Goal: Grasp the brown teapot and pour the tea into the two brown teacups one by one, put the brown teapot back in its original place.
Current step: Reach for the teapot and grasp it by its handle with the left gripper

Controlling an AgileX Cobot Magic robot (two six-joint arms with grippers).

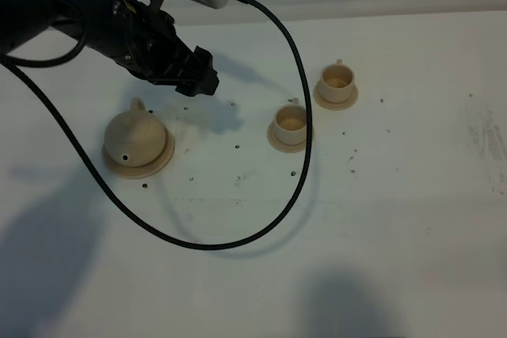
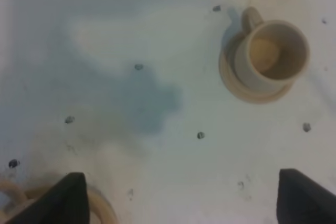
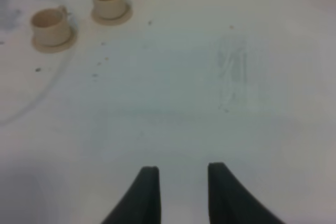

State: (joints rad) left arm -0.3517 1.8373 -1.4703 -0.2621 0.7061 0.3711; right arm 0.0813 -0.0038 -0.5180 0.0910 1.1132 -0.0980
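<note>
Left claw wide open, empty, beyond the brown teapot, handle far-side, spout near-side; right claw ajar.

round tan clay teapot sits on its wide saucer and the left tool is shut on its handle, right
No. The left tool is open and holds nothing: the left wrist view shows its fingers spread wide above the white table. The round tan clay teapot does sit on its wide tan saucer.
</note>
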